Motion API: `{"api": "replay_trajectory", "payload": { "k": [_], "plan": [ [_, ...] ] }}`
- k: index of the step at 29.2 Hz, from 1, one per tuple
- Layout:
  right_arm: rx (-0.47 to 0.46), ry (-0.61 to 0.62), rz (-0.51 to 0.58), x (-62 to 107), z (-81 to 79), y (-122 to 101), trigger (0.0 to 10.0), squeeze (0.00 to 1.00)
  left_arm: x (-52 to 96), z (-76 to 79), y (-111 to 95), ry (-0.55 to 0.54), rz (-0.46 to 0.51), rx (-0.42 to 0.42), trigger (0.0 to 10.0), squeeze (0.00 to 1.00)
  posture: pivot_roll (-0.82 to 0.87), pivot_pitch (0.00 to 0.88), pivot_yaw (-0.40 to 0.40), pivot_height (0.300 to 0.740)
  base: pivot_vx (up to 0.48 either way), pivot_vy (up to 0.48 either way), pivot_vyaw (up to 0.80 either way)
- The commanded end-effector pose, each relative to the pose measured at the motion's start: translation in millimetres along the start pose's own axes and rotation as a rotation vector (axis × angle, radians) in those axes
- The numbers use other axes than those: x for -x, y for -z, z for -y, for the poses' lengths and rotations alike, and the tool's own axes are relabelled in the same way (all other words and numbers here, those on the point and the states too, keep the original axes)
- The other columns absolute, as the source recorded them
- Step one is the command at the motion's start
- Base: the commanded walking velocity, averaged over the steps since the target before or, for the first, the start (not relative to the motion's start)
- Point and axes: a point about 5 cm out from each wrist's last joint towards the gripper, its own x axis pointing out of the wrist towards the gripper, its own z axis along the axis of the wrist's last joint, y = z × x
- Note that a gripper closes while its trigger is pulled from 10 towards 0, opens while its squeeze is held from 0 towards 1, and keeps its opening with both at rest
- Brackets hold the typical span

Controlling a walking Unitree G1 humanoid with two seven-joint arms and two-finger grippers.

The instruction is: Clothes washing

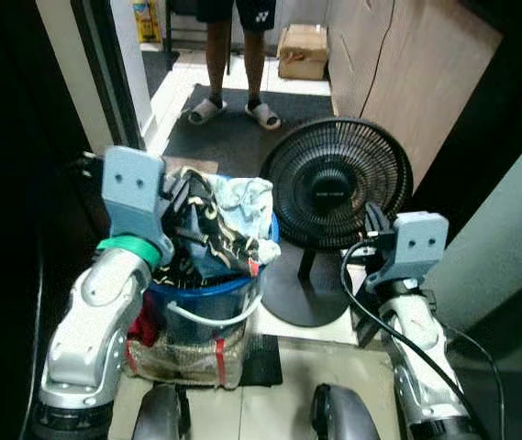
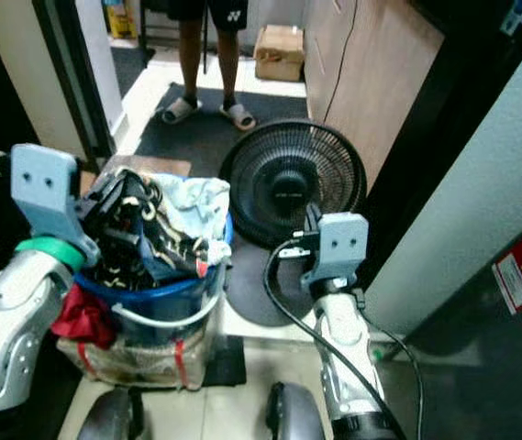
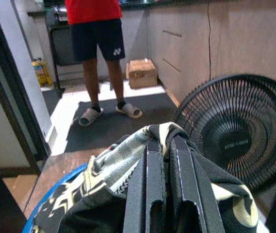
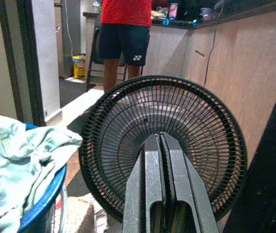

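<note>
Left end effector (image 3: 163, 160) pinches black patterned garment (image 1: 201, 234) atop blue laundry bucket (image 1: 207, 300). Right end effector (image 4: 163, 160) pressed together, empty, facing black fan (image 1: 336, 183).

The bucket (image 1: 207, 302) looks like smooth, slightly glossy blue plastic with a pale plastic handle. The clothes (image 1: 215, 225) heaped in it are soft cloth: a matt black printed fabric, a pale blue crumpled piece and a red one at the bucket's left edge. The fan (image 1: 336, 183) has a thin black wire grille and a matt black plastic base. The cabinet (image 1: 398, 64) shows pale wood grain. The cardboard box (image 1: 304, 50) is plain brown. The floor tiles (image 1: 270, 403) shine lightly.
</note>
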Motion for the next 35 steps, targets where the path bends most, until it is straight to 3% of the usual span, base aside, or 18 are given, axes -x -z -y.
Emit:
{"api": "replay_trajectory", "payload": {
  "k": [1, 5, 10, 35],
  "plan": [
    [-0.005, 0.004, 0.012, -3.8, 1.5, -5.4, 10.0, 0.00, -4.8, 1.5, -6.2, -0.005, 0.035, -0.005, 10.0, 0.00, 0.11, 0.000, -0.022, 0.585, 0.000, 0.000, 0.00],
    [0.014, -0.027, -0.017, -11.8, 1.1, -6.8, 10.0, 0.00, -13.1, 0.9, -15.4, -0.013, 0.063, -0.001, 10.0, 0.00, 0.11, 0.000, -0.023, 0.585, 0.000, 0.000, 0.00],
    [0.003, 0.043, 0.007, -20.1, 7.7, -13.1, 10.0, 0.00, -16.1, -0.9, -21.8, -0.017, 0.087, -0.018, 10.0, 0.00, 0.11, 0.000, -0.018, 0.605, 0.000, 0.000, 0.00],
    [0.007, 0.050, -0.008, -20.1, 8.8, -13.3, 10.0, 0.00, -16.7, 2.2, -17.9, -0.016, 0.076, -0.019, 10.0, 0.00, 0.11, 0.000, -0.013, 0.670, 0.000, 0.000, 0.00]
  ]
}}
